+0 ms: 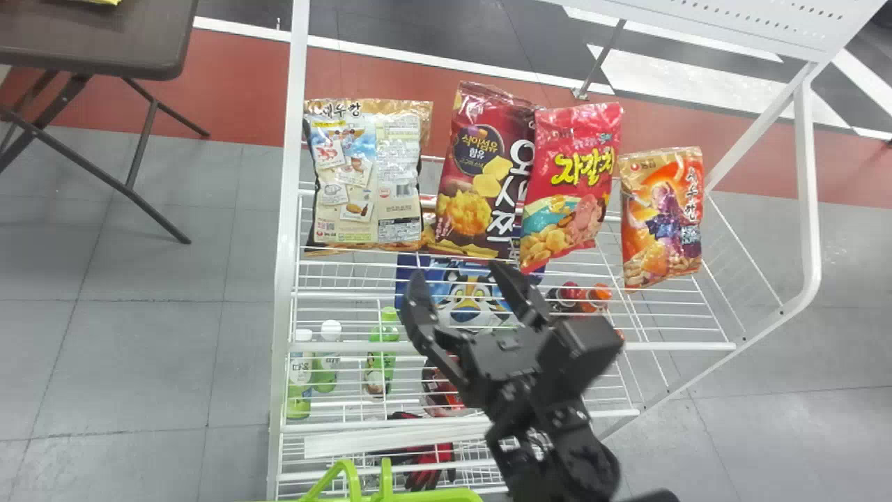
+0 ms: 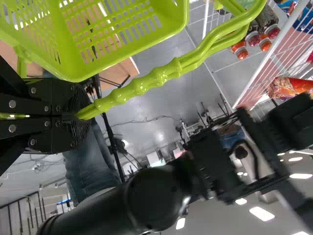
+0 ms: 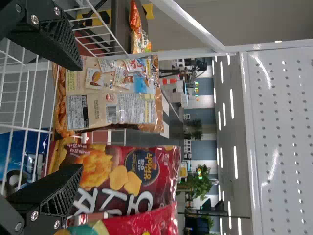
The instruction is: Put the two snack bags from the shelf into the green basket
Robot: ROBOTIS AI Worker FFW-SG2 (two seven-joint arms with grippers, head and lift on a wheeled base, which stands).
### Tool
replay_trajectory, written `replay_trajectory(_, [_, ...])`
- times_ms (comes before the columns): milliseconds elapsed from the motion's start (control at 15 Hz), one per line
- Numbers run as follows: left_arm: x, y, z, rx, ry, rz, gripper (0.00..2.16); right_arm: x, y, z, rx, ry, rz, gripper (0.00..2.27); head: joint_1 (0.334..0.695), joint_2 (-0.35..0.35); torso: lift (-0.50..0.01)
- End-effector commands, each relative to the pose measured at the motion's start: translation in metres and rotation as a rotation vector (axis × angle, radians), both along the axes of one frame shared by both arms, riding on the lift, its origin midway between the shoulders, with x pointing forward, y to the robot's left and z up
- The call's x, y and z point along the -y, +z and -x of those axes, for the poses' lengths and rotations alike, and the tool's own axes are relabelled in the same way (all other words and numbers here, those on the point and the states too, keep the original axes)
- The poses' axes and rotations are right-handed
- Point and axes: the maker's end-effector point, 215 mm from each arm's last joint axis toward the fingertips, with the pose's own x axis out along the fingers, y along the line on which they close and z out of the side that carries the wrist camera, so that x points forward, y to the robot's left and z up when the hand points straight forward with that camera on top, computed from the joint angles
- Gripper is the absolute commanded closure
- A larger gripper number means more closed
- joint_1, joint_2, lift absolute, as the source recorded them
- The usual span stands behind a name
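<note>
In the head view my right gripper (image 1: 458,275) is open, in front of the top shelf and just below the dark red snack bag (image 1: 481,174). A cream bag (image 1: 366,181) stands to its left; a bright red bag (image 1: 573,181) and an orange bag (image 1: 662,216) stand to its right. In the right wrist view the right gripper (image 3: 78,117) has empty fingers, with the cream bag (image 3: 110,95) and dark red bag (image 3: 117,171) beyond them. The green basket (image 1: 432,495) is at the head view's bottom edge. In the left wrist view my left gripper (image 2: 80,116) is shut on the basket handle (image 2: 142,87).
White wire shelf edges (image 1: 516,346) run below the bags, with a blue box (image 1: 446,286) and green bottles (image 1: 300,376) lower down. A white post (image 1: 286,230) bounds the rack's left side. A brown table (image 1: 104,42) stands at far left.
</note>
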Motion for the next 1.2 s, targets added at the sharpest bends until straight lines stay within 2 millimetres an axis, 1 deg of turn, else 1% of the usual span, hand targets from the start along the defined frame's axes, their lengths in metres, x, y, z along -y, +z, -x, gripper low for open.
replay_trajectory(0, [0.0,-0.002,0.002,-0.002,-0.002,-0.007,1.8,-0.024,-0.002,-0.031,0.002,0.028,0.013,0.11,0.695,-0.35,-0.011])
replay_trajectory(200, [0.0,-0.004,0.003,-0.003,-0.006,-0.017,1.8,-0.04,-0.012,-0.069,0.001,0.038,0.034,0.11,0.695,-0.35,-0.011])
replay_trajectory(267, [0.001,-0.005,0.007,-0.007,-0.016,-0.022,1.8,-0.041,-0.018,-0.082,-0.006,0.037,0.041,0.11,0.695,-0.35,-0.011])
replay_trajectory(533, [-0.004,-0.006,0.003,0.002,-0.013,-0.031,1.8,-0.037,-0.027,-0.128,-0.029,0.019,0.055,0.11,0.695,-0.35,-0.011])
replay_trajectory(667, [-0.005,-0.006,0.002,0.003,-0.013,-0.034,1.8,-0.036,-0.029,-0.141,-0.042,0.017,0.06,0.11,0.695,-0.339,-0.011])
replay_trajectory(733, [-0.006,-0.006,0.001,0.006,-0.012,-0.035,1.8,-0.038,-0.028,-0.144,-0.043,0.018,0.059,0.11,0.695,-0.333,-0.011])
replay_trajectory(933, [-0.008,-0.006,-0.001,0.009,-0.007,-0.036,1.8,-0.054,-0.029,-0.155,-0.052,0.038,0.064,0.11,0.695,-0.316,-0.011])
replay_trajectory(1000, [-0.009,-0.006,-0.002,0.009,-0.005,-0.037,1.8,-0.062,-0.03,-0.158,-0.057,0.048,0.064,0.11,0.695,-0.308,-0.011])
replay_trajectory(1133, [-0.011,-0.006,-0.004,0.009,0.0,-0.034,1.8,-0.074,-0.034,-0.166,-0.076,0.062,0.074,0.14,0.695,-0.277,-0.011])
